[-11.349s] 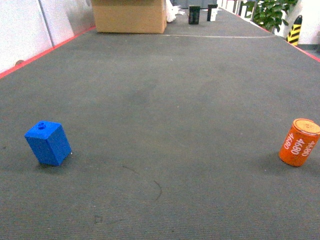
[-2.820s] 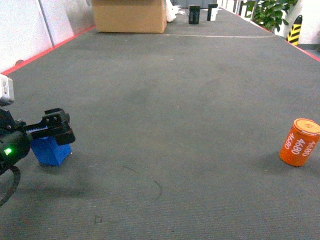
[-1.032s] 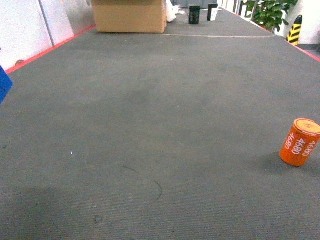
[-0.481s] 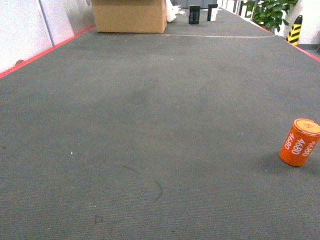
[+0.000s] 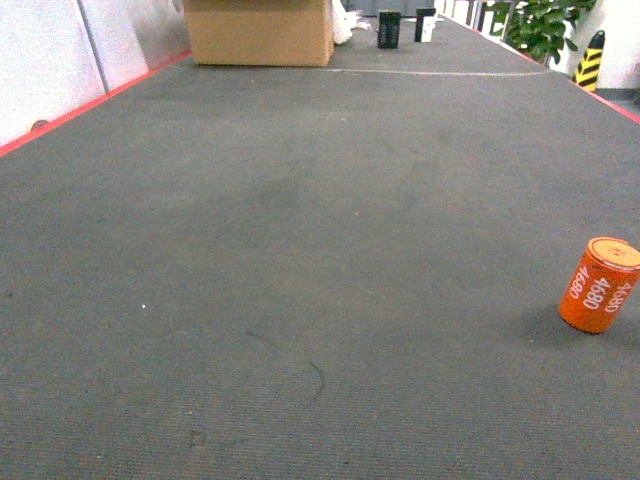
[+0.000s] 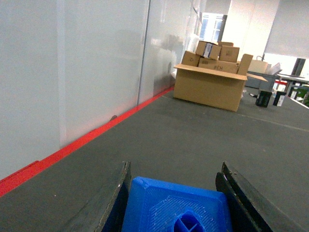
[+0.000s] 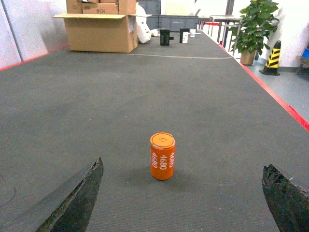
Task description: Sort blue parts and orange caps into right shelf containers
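In the left wrist view a blue part (image 6: 174, 209) sits between the two black fingers of my left gripper (image 6: 175, 174), which is shut on it and holds it above the dark floor. Neither gripper shows in the head view. An orange cap (image 5: 600, 285) marked "4680" stands upright on the floor at the right. In the right wrist view the same orange cap (image 7: 162, 156) stands a little ahead of my right gripper (image 7: 183, 166), whose fingers are spread wide with nothing between them. The right shelf containers are out of view.
An open cardboard box (image 5: 260, 30) stands at the far end of the dark carpet. A red floor line (image 5: 90, 100) runs below white wall panels (image 6: 72, 72) on the left. A potted plant (image 7: 253, 29) and a yellow-black cone (image 7: 273, 58) stand at the far right.
The left gripper closed on the blue part on the floor and lifted it out past the left edge of the head view. The orange cap has not moved.
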### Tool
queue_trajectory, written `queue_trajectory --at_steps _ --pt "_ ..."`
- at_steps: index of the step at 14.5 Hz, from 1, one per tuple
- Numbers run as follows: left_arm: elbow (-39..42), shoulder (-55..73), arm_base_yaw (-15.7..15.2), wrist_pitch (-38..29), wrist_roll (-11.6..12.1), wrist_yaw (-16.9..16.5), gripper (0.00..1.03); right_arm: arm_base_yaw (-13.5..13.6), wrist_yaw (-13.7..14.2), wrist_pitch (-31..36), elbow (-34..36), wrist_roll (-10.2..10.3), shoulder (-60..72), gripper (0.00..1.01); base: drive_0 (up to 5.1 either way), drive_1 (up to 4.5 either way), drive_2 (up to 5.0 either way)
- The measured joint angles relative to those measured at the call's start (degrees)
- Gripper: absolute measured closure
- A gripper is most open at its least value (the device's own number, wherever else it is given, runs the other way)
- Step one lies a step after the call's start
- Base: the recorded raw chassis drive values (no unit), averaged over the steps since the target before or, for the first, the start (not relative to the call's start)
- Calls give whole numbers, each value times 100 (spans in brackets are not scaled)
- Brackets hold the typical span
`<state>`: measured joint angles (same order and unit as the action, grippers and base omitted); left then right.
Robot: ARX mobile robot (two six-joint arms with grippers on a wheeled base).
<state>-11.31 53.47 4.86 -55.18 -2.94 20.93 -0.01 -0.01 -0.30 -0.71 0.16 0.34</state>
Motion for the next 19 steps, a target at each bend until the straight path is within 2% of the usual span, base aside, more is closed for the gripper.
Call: queue_trajectory --at_steps 19 --pt "2 4 2 2 0 11 55 0 0 0 0 0 0 3 0 0 0"
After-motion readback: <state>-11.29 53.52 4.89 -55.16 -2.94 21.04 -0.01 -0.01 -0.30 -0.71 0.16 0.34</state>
